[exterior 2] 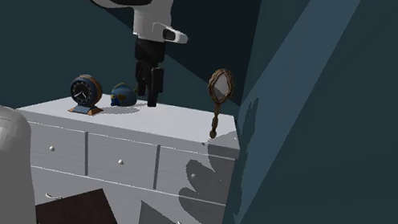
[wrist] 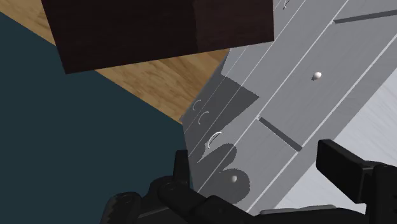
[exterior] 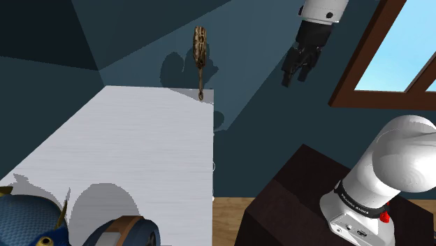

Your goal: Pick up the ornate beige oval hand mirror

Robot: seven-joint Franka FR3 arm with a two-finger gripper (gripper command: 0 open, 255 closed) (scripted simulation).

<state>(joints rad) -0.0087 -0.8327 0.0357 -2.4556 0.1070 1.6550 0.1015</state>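
Shoulder view: upright on its handle tip at the far corner of the white dresser [exterior: 140,147] top, close to the dark blue wall, a brownish ornate hand mirror [exterior: 200,49]. Well off toward that view's right and in the air beyond the dresser's edge, the jaws, pointing down, clear of the mirror. At the near end of the top, a blue round ornament [exterior: 28,220] and a clock [exterior: 129,230]. At lower right, the dark stand [exterior: 293,203].

Second exterior view: mirror at the dresser's right corner, just beside the wall. Jaws hanging between the mirror and the ornament, touching neither.

Wrist view: jaws spread wide, gripping nothing. Beyond them, grey drawer fronts with a small knob [wrist: 316,76], a strip of wood floor [wrist: 159,76], and the stand.
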